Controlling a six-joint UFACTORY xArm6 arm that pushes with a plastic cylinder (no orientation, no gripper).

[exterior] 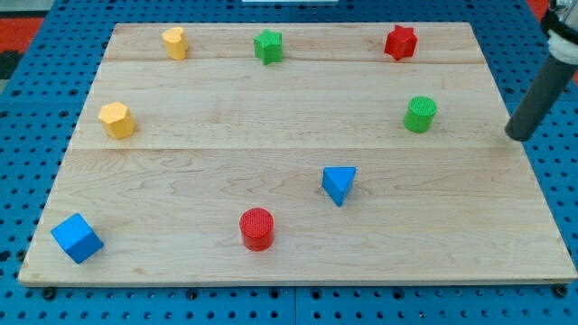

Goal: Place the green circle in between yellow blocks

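The green circle (420,115) stands at the view's right on the wooden board (289,253). Two yellow blocks sit at the view's left: a yellow block (175,42) near the top edge and a yellow hexagon-like block (116,120) below and to the left of it. My tip (517,136) is at the board's right edge, about a hundred pixels to the right of the green circle and slightly lower, not touching it.
A green star (268,46) and a red star (400,42) lie along the top edge. A blue triangle (339,184) and a red circle (257,228) sit in the lower middle. A blue cube (77,238) is at the bottom left.
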